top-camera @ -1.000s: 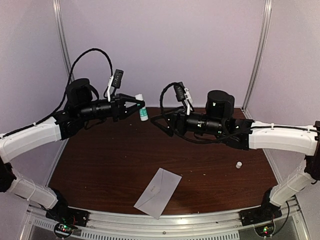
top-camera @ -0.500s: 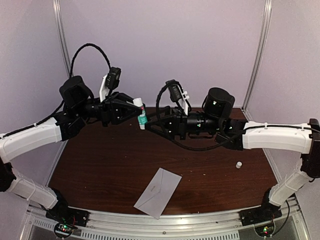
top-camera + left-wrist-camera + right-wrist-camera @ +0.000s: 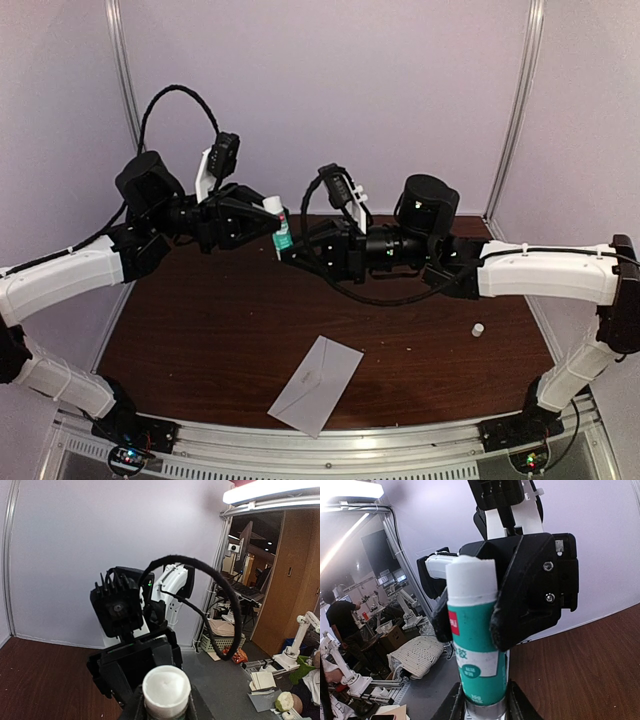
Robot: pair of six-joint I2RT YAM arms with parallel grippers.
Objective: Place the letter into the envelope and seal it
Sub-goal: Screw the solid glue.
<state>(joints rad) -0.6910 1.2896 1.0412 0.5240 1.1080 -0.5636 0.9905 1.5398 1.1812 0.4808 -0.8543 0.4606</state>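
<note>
Swung left with the right fingers (image 3: 516,702), clamped on the base of the glue stick (image 3: 472,630).
Gripped higher by the left fingers (image 3: 520,605); sealing prep, likely twisting glue out next; envelope (image 3: 316,384) flat on the counter (image 3: 200,320), letter unseen.

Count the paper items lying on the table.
1: the envelope, near the front edge of the table. No separate letter shows; it may be inside.
</note>
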